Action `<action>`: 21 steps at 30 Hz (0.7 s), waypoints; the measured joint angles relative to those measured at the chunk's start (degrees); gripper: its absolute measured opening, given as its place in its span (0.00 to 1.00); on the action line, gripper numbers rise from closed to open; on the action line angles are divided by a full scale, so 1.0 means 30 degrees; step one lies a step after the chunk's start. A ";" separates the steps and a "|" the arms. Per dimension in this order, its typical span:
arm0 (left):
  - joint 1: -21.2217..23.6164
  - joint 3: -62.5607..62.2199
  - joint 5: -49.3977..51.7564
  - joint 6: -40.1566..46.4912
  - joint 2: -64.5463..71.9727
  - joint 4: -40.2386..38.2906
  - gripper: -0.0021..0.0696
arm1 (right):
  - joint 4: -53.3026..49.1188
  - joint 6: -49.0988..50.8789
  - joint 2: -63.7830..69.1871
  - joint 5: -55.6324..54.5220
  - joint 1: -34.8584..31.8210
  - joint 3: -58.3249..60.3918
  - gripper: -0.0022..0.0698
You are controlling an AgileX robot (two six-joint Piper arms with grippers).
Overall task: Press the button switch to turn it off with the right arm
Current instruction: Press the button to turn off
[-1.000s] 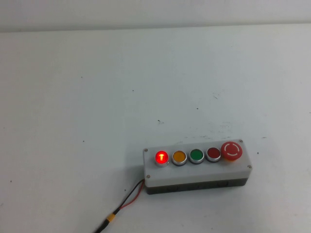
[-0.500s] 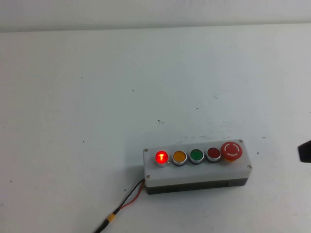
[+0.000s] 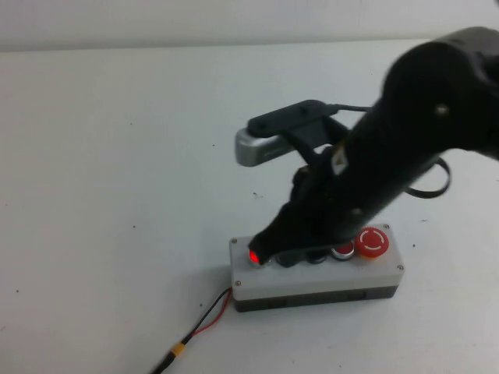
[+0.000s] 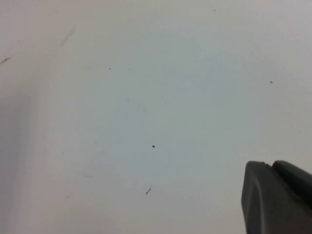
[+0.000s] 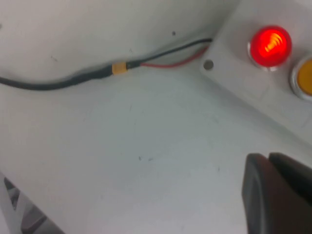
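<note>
The button switch (image 3: pixel 254 255) glows bright red at the left end of the white five-button box (image 3: pixel 312 280). It also shows lit in the right wrist view (image 5: pixel 269 45). My right arm (image 3: pixel 405 132) reaches down over the box and hides the middle buttons. My right gripper (image 3: pixel 263 248) is shut and empty, its tip just above the glowing button; I cannot tell whether it touches. In the right wrist view the shut gripper (image 5: pixel 269 157) is short of the button. My left gripper (image 4: pixel 270 165) is shut over bare table, outside the high view.
The large red mushroom button (image 3: pixel 373 241) sits at the box's right end, the darker red one (image 3: pixel 344 250) partly hidden beside it. An amber button (image 5: pixel 304 78) is next to the lit one. A red-and-black cable (image 3: pixel 199 331) leaves the box's near left corner.
My right arm has swung in from the right edge and come down over the box, its tip now at the glowing button. The button stays lit.
</note>
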 joint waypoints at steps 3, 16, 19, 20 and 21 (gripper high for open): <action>0.0000 0.0000 0.0000 0.0000 0.0000 0.0000 0.03 | -0.0117 0.0000 0.1983 0.0289 0.0197 -0.1768 0.01; 0.0000 0.0000 0.0000 0.0000 0.0000 0.0000 0.03 | -0.1832 0.0000 0.6307 0.1261 0.0197 -0.5357 0.01; 0.0000 0.0000 0.0000 0.0000 0.0000 0.0000 0.03 | -0.1863 0.0000 0.6571 0.1261 0.0197 -0.5396 0.01; 0.0000 0.0000 0.0000 0.0000 0.0000 0.0000 0.03 | -0.1863 0.0000 0.6625 0.1261 0.0197 -0.5396 0.01; 0.0000 0.0000 0.0000 0.0000 0.0000 0.0000 0.03 | -0.1863 0.0000 0.6680 0.1261 0.0197 -0.5436 0.01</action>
